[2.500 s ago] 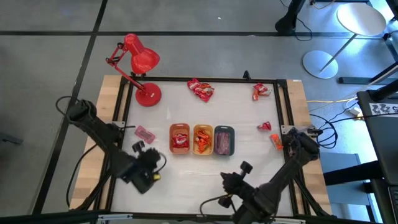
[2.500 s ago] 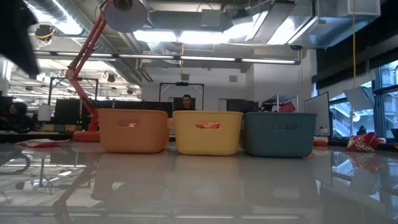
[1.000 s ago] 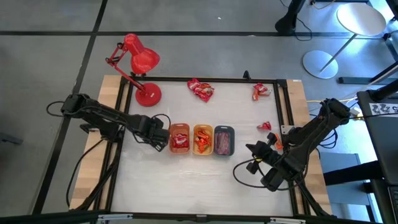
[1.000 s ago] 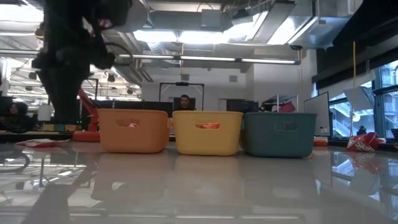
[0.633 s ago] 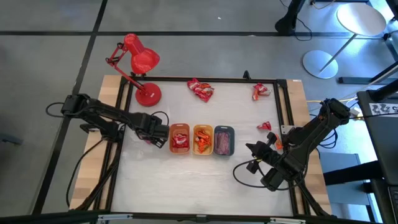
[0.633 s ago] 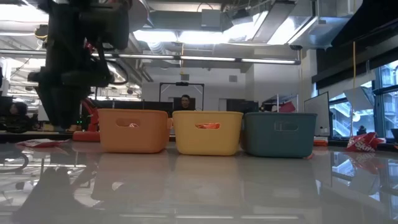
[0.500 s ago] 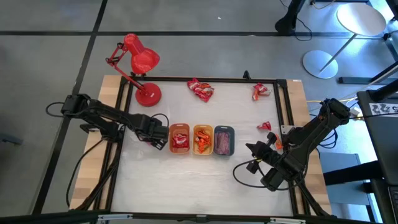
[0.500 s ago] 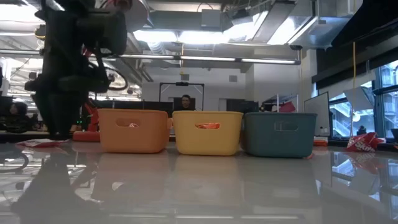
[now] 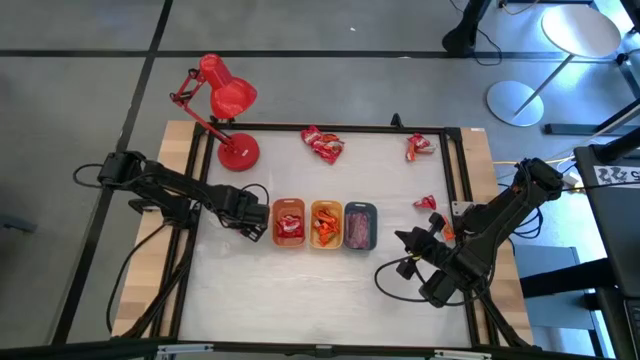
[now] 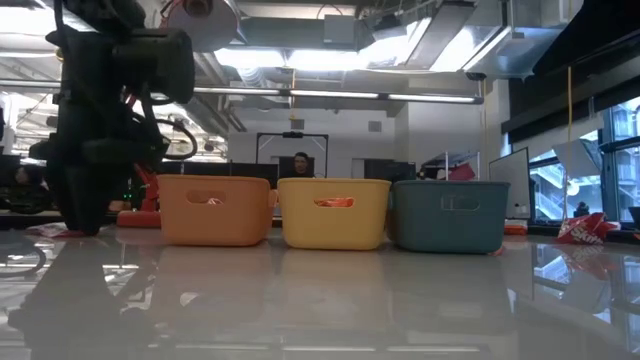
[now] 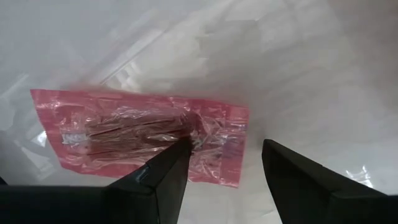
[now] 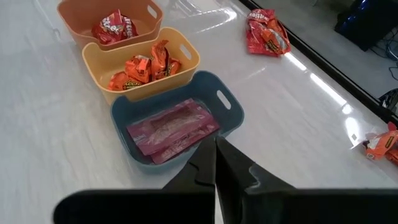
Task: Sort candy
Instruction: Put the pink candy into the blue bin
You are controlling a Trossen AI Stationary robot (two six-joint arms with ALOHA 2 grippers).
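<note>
A flat pink candy (image 11: pixel 137 134) lies on the white table, left of the orange tray (image 9: pixel 289 222). My left gripper (image 11: pixel 227 149) points straight down over it, open, one finger above the wrapper's right part and the other over bare table. In the high view this gripper (image 9: pixel 245 210) hides the candy. The orange tray holds red candy, the yellow tray (image 9: pixel 326 224) orange candy and the grey-blue tray (image 12: pixel 177 124) pink candy. My right gripper (image 12: pixel 216 155) hangs shut above the table, right of the trays, slanting down toward them. My left gripper stands low over the pink candy, one finger (image 11: pixel 168 171) in front of the wrapper's right part (image 11: pixel 211 134). I cannot tell whether it touches the wrapper. The candy lies flat on the table.
Loose candy lies at the far edge (image 9: pixel 323 144), the far right corner (image 9: pixel 420 146) and the right side (image 9: pixel 425 203), (image 9: pixel 443 228). A red desk lamp (image 9: pixel 225 100) stands at the far left corner. A black frame (image 9: pixel 460 170) borders the table.
My left gripper has come down toward the table beside the orange tray, opening and pointing down. The pink candy has not moved.
</note>
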